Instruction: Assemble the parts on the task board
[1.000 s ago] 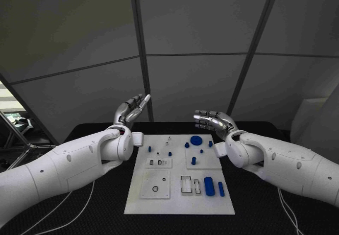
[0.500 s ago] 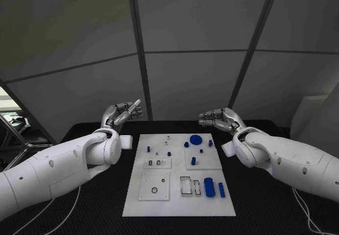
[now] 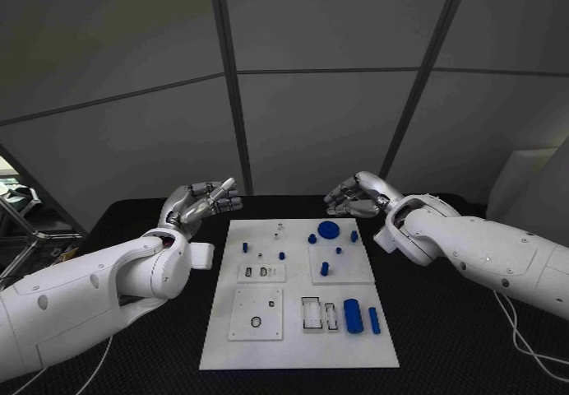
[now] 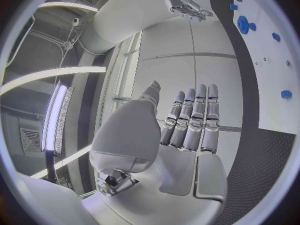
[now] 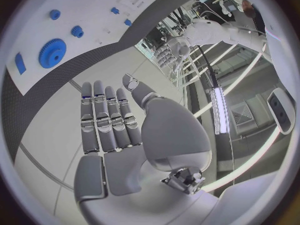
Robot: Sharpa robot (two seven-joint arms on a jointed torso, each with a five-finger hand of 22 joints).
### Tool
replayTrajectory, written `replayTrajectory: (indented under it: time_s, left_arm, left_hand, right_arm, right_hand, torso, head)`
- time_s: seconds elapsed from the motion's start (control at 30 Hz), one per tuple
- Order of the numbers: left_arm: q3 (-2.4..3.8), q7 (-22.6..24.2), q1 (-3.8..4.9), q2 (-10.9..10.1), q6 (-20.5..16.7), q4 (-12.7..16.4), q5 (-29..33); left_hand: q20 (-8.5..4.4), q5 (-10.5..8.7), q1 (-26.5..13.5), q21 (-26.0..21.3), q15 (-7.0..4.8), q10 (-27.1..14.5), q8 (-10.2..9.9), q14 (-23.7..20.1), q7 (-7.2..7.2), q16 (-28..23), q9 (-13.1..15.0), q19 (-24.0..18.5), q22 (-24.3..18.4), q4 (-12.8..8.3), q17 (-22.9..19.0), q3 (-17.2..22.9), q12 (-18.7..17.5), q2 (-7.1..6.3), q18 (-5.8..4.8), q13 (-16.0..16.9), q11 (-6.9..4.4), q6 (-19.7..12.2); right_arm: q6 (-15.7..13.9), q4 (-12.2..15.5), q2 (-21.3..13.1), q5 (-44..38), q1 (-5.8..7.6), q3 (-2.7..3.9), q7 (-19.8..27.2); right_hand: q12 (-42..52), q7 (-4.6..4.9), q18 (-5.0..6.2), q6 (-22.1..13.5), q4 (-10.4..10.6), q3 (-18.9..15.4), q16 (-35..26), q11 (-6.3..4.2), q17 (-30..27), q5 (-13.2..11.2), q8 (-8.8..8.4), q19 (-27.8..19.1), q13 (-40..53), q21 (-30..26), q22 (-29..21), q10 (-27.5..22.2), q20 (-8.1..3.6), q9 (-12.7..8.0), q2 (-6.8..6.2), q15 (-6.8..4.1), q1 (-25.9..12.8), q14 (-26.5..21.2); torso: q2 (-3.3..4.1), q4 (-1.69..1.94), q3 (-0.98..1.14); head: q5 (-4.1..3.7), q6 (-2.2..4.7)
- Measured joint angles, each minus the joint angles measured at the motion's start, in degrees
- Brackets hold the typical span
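The white task board lies flat in the middle of the black table. Small blue parts are on it: a gear at the far end, a thick cylinder and a thin bar near the front right. My left hand hovers off the board's far left corner, fingers straight, holding nothing. My right hand hovers beyond the far right corner, also holding nothing. In the left wrist view, the left hand has its fingers extended side by side. The right wrist view shows the right hand the same way, with the gear beyond it.
Several small blue pegs stand on the board's far half, and pale inset plates with slots lie on its near half. Black table stretches on both sides of the board. Grey wall panels rise behind the table.
The head camera has shifted. My left hand has moved outward to the left. My right hand has turned and edged a little farther back. The parts have not moved.
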Motion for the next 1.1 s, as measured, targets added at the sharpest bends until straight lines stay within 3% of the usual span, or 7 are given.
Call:
replayTrajectory:
  time_s: [0.13, 0.23, 0.37, 0.5, 0.53, 0.73, 1.1]
  left_arm:
    - [0.01, -0.50, -0.01, -0.75, 0.59, 2.26, -0.56]
    - [0.03, -0.89, -0.04, -1.19, 1.05, 3.94, -0.96]
    - [0.10, -1.27, -0.04, -1.48, 1.58, 5.37, -1.37]
    - [0.25, -1.55, -0.04, -1.59, 1.99, 6.02, -1.63]
    - [0.26, -1.60, -0.04, -1.59, 2.08, 6.09, -1.67]
    - [0.31, -1.96, -0.04, -1.55, 2.54, 6.34, -1.87]
    - [0.37, -2.45, -0.02, -1.55, 3.22, 6.46, -2.01]
  left_hand:
    - [0.20, 0.00, -0.01, 0.00, 0.00, 0.06, 0.00, 0.00, 0.13, -0.32, 0.00, 0.20, -0.05, -0.16, 0.00, -0.16, -0.21, -0.01, 0.00, 0.00, 0.06, 0.14]
    - [0.20, 0.00, -0.02, 0.22, 0.00, 0.06, -0.06, 0.00, 0.21, -0.67, 0.00, 0.20, -0.05, -0.31, 0.00, -0.31, -0.25, -0.02, 0.01, 0.00, 0.06, 0.21]
    - [0.00, 0.00, -0.02, 0.22, 0.00, 0.06, -0.26, 0.00, 0.21, -0.89, 0.00, 0.40, -0.12, -0.31, 0.00, -0.31, -0.52, -0.02, 0.00, -0.01, 0.07, 0.20]
    - [0.00, 0.00, -0.02, 0.22, 0.00, 0.06, -0.26, 0.00, 0.21, -0.91, -0.07, 0.41, -0.11, -0.47, -0.01, -0.47, -0.53, -0.02, 0.01, -0.01, 0.07, 0.20]
    - [0.00, 0.00, -0.02, 0.22, 0.00, 0.06, -0.35, 0.00, 0.21, -1.03, -0.07, 0.41, -0.11, -0.47, -0.02, -0.47, -0.53, -0.02, 0.00, -0.01, 0.07, 0.20]
    - [0.20, 0.00, -0.02, 0.22, 0.00, 0.06, -0.49, -0.01, 0.21, -1.35, -0.07, 0.61, -0.19, -0.56, -0.07, -0.56, -0.85, -0.02, 0.00, -0.01, 0.07, 0.20]
    - [0.21, 0.00, -0.02, 0.22, 0.21, 0.06, -0.71, -0.21, 0.21, -1.54, -0.13, 0.61, -0.25, -0.63, -0.12, -0.63, -0.96, -0.02, -0.08, -0.02, 0.07, 0.20]
  right_arm:
    - [1.54, 0.29, 0.58, -7.43, 0.67, 0.00, -3.32]
    - [2.80, 0.43, 1.10, -13.20, 1.15, -0.01, -6.02]
    - [4.31, 0.56, 1.68, -18.97, 1.56, -0.01, -8.99]
    - [5.63, 0.60, 2.63, -23.00, 1.82, -0.01, -11.21]
    - [5.90, 0.60, 2.83, -23.73, 1.84, -0.01, -11.59]
    - [7.53, 0.17, 3.90, -27.02, 1.91, -0.01, -13.66]
    - [10.75, -1.07, 5.61, -29.59, 1.99, -0.03, -15.86]
  right_hand:
    - [-0.02, -0.80, 0.08, 0.98, 0.04, 0.04, 3.63, -1.00, 2.48, 0.00, -0.34, 4.01, 0.00, 5.95, 3.13, 1.15, -2.20, 0.00, -0.64, -2.06, -0.39, 6.42]
    - [-0.02, -1.10, 0.48, 1.66, 0.04, 0.22, 13.37, -1.34, 8.36, 0.00, -1.41, 6.93, 0.00, 11.61, 6.30, 1.50, -3.29, 0.00, -1.64, -2.78, -1.39, 7.31]
    - [-0.02, -1.17, 0.48, 1.73, 0.10, 1.86, 30.44, -1.58, 21.19, 0.00, -1.83, 8.00, -0.01, 17.62, 10.48, 0.61, -3.34, 0.00, -2.65, -2.77, -2.43, 7.31]
    - [-0.02, -1.03, 0.30, 1.59, 0.21, 2.72, 46.62, -1.11, 37.62, 0.00, -1.83, 12.21, 0.06, 27.93, 23.54, -0.82, -2.98, 0.00, -2.64, -2.74, -3.17, 7.27]
    - [-0.02, -0.85, -0.68, 1.40, 0.21, 2.72, 48.67, -1.03, 39.58, 0.00, -1.83, 13.32, 0.06, 30.28, 26.73, -0.90, -2.88, 0.00, -2.64, -2.49, -3.17, 7.25]
    - [-0.02, -0.65, -2.29, 1.20, 0.21, 3.02, 55.14, -0.91, 45.86, 0.00, -1.83, 15.99, 0.06, 37.57, 36.75, -1.43, -2.40, 0.00, -2.64, -2.34, -3.17, 7.28]
    - [-0.02, -0.44, -2.28, 0.59, 0.36, 3.17, 57.52, -0.72, 48.48, 0.00, -1.83, 16.71, 0.05, 39.51, 39.72, -2.03, -2.08, -0.05, -2.34, -2.34, -3.47, 7.28]
  torso:
    - [1.10, 0.32, -0.14]
    - [1.96, 0.60, -0.24]
    - [2.78, 0.92, -0.35]
    - [3.37, 1.16, -0.42]
    - [3.53, 1.21, -0.46]
    - [3.99, 1.48, -0.55]
    - [4.20, 1.63, -0.57]
  head:
    - [-0.42, 0.38]
    - [-0.80, 0.46]
    - [-1.13, 0.51]
    - [-1.31, 0.49]
    - [-1.35, 0.47]
    - [-1.49, 0.38]
    - [-1.34, 0.09]
